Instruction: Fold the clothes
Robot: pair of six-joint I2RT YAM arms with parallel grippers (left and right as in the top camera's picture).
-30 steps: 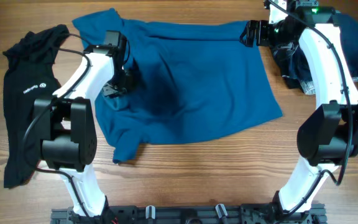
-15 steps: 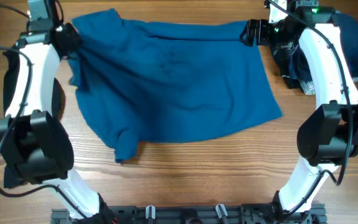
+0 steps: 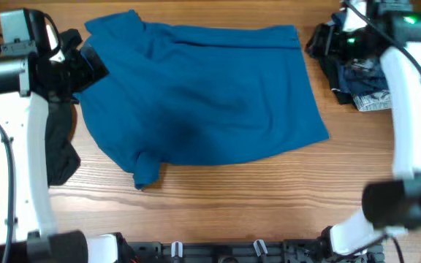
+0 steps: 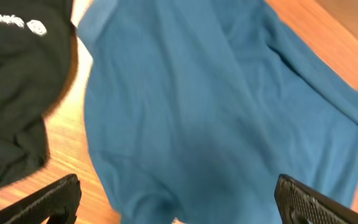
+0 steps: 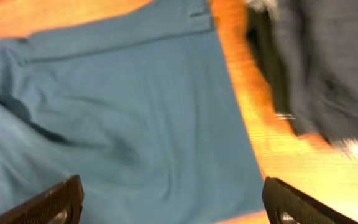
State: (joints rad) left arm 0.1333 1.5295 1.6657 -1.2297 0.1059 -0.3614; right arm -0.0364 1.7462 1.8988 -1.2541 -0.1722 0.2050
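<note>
A blue shirt point(image 3: 203, 95) lies spread flat across the middle of the table, one sleeve bunched at its lower left point(image 3: 145, 172). My left gripper point(image 3: 92, 64) hovers above the shirt's left edge, open and holding nothing. In the left wrist view the blue shirt point(image 4: 216, 112) fills the frame below the left gripper point(image 4: 178, 183). My right gripper point(image 3: 316, 42) hangs open just off the shirt's top right corner. In the right wrist view the blue shirt point(image 5: 123, 106) lies under the wide-apart fingers of the right gripper point(image 5: 173, 186).
A black garment point(image 3: 58, 153) with white print point(image 4: 17, 22) lies at the left, partly under the left arm. A pile of dark clothes point(image 3: 360, 84) sits at the back right point(image 5: 316, 68). Bare wood runs along the front edge point(image 3: 232, 204).
The left arm went from the shirt's middle to its top left corner, then rose away. The right gripper moved away from the top right corner and pulled back to the right. The shirt has settled flat.
</note>
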